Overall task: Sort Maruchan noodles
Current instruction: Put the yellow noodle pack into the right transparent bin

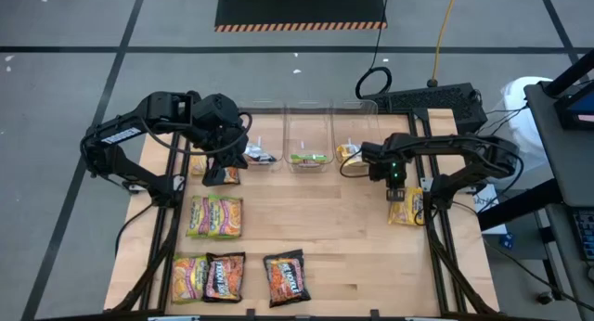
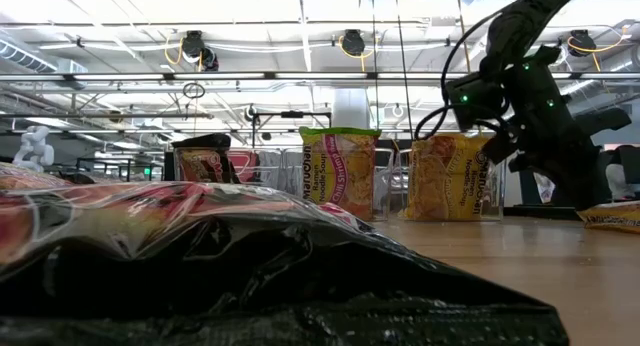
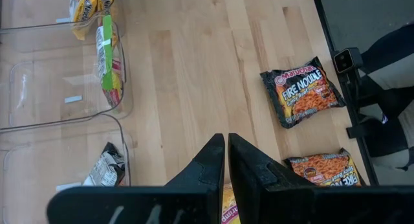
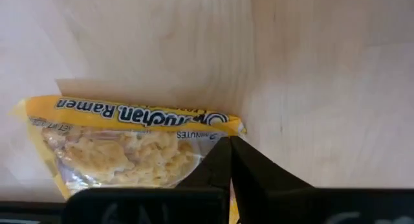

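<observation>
Right pincer [image 4: 229, 160] pinched together on edge of yellow noodle packet [image 4: 123, 146]; left pincer [image 3: 226, 160] together

A light wooden table [image 1: 306, 219] carries three clear bins [image 1: 307, 135] in a row along its far edge. Flat on the wood lie ramen packets — a yellow one [image 1: 406, 207] near the right edge, green ones [image 1: 215, 216] mid-left, black ones [image 1: 286, 276] along the near edge.
</observation>
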Tool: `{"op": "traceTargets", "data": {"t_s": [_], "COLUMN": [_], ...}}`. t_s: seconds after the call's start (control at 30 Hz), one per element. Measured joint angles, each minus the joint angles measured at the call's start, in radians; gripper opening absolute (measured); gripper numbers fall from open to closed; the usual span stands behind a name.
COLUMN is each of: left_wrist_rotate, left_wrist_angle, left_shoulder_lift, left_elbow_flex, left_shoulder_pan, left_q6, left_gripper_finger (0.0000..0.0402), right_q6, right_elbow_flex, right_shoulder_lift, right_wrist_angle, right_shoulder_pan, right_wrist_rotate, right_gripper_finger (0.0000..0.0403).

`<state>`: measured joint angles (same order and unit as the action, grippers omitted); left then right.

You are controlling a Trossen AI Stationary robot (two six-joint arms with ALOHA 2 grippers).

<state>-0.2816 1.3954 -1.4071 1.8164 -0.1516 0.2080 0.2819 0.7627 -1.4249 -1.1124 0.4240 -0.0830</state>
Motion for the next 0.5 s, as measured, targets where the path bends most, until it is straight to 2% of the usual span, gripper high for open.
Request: {"op": "traceTargets", "data": {"t_s": [0.27,0.5], "left_wrist_rotate": [0.0,0.0], "left_wrist_angle": [0.0,0.0], "left_shoulder_lift": [0.0,0.0], "left_elbow_flex": [0.0,0.0], "left_shoulder_pan": [0.0,0.001], "left_q6": [0.0,0.0], "left_gripper_finger": [0.0026,0.0026], "right_q6": [-0.009,-0.039], "right_elbow_flex": [0.034,0.034], "right_shoulder_lift": [0.073,0.12], "right_wrist_angle": [-0.101,-0.041], "right_shoulder_pan": [0.0,0.0], "right_wrist_rotate": [-0.002,-0.048], "right_gripper_finger": [0.0,0.0]}}
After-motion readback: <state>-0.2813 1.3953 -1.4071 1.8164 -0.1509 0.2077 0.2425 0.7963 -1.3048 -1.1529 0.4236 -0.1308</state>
